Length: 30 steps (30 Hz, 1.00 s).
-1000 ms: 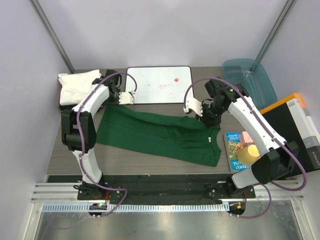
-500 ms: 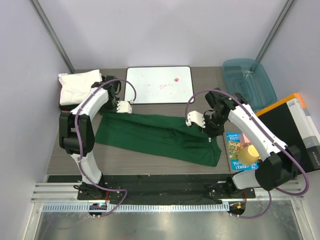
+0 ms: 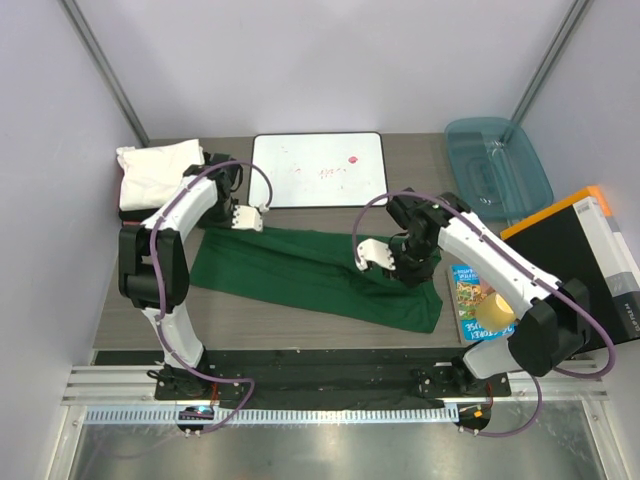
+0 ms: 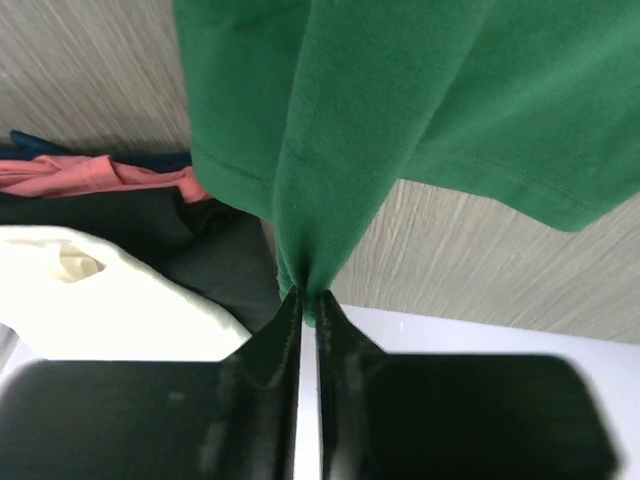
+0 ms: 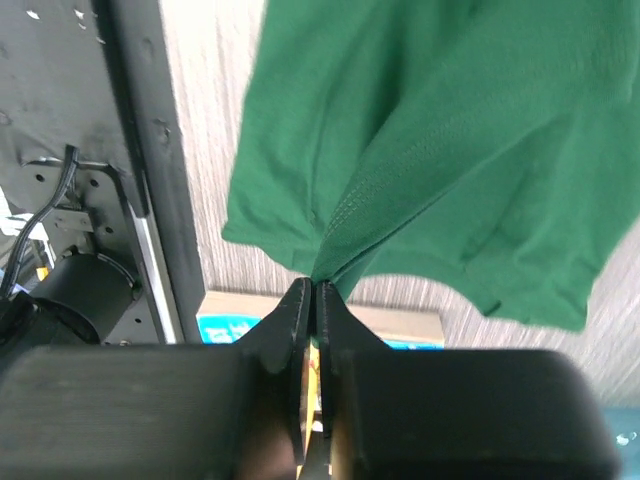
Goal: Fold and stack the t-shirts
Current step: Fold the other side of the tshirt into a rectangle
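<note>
The dark green t-shirt [image 3: 310, 272] lies stretched across the table's middle. My left gripper [image 3: 235, 222] is shut on its far left corner, and the cloth [image 4: 360, 130] hangs from the jaws in the left wrist view. My right gripper [image 3: 392, 262] is shut on a pinch of the shirt near its right end, and the cloth [image 5: 430, 170] fans out from the jaws in the right wrist view. A folded white shirt [image 3: 155, 172] lies at the far left on a black one [image 4: 190, 245], with pink and dark blue cloth beside it.
A white board with a black rim [image 3: 318, 168] lies at the back centre. A teal plastic tub [image 3: 500, 165] stands at the back right. A book [image 3: 472, 300] with a yellow cup [image 3: 497, 308] on it, and an orange-edged box [image 3: 590, 255], sit at the right.
My right gripper has moved toward the near edge, dragging the shirt's right part with it. My left gripper has moved slightly nearer, still holding the left corner.
</note>
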Each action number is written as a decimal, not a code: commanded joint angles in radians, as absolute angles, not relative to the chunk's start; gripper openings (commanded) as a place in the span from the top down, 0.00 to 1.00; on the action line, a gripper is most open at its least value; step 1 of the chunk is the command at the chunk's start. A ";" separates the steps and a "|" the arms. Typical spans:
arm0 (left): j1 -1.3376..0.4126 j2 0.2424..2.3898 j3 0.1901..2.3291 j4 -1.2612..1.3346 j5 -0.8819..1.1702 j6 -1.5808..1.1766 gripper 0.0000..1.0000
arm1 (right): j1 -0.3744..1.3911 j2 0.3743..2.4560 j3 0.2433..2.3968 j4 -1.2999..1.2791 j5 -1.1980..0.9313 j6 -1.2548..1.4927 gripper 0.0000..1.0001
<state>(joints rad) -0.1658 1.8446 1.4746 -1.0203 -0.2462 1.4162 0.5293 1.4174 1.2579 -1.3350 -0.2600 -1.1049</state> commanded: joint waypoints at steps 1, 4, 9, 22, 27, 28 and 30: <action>-0.170 1.833 1.471 -1.071 -0.287 1.439 0.85 | 0.590 1.422 1.249 -1.471 -0.304 -1.077 0.79; -0.170 1.833 1.454 -1.066 -0.301 1.448 0.65 | 0.632 1.411 1.239 -1.465 -0.296 -1.066 0.61; -0.169 1.836 1.453 -1.074 -0.308 1.454 0.47 | 0.632 1.394 1.232 -1.442 -0.243 -1.055 0.53; -0.184 1.959 1.592 -0.974 -0.313 1.404 0.48 | 0.284 1.638 1.290 -1.029 -0.139 -0.991 0.73; -0.198 2.009 1.655 -0.991 -0.291 1.391 1.00 | 0.250 1.764 1.410 -1.023 -0.164 -0.997 0.97; -0.201 2.014 1.664 -1.000 -0.290 1.390 1.00 | 0.250 1.775 1.428 -1.023 -0.167 -0.999 0.98; -0.207 2.023 1.678 -1.009 -0.281 1.388 1.00 | 0.252 1.805 1.437 -1.016 -0.175 -1.009 0.98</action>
<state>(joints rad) -0.1936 2.0102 1.6203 -0.9890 -0.2947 1.3979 0.2424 1.7950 1.3705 -1.0363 -0.1490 -0.9955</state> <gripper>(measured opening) 0.007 0.028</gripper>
